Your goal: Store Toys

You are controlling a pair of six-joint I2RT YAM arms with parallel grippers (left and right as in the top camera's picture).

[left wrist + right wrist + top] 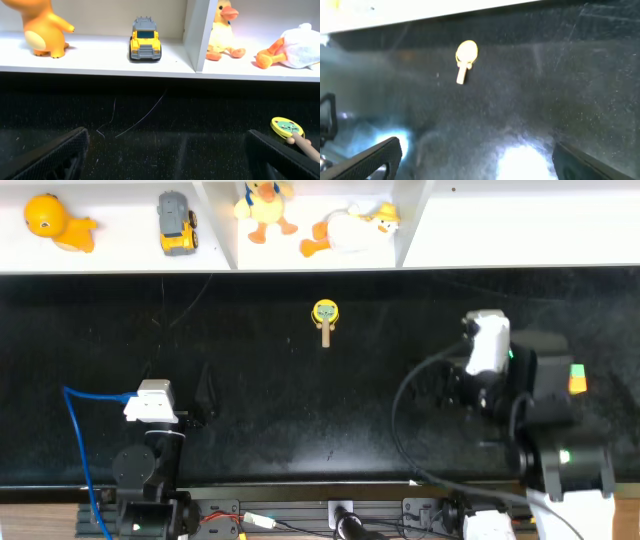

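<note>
Seemingly mostly done; counted 4 toys on shelf (300, 260): orange duck (55, 222), truck (177, 225), yellow plush duck (265, 208), white plush duck (350, 230); found 2 left, paddle toy (325, 320), flat on bench (250, 410) nr shelf front, touching nothing, & small multicoloured cube; showed left pincer (167, 155) spread, empty; right pincer (477, 160) likewise; needed pickup & shelving.

You're looking at a robot lab bench, not a home. A left arm (150, 460) and a right arm (545, 395) stand at the front edge of a black worktop (300, 410), with a blue cable (95, 393) and other loose wiring trailing around their bases. Behind it, a plain white shelf (500, 240) with 2 dividers holds a few toys, among them a yellow truck (177, 225).
</note>
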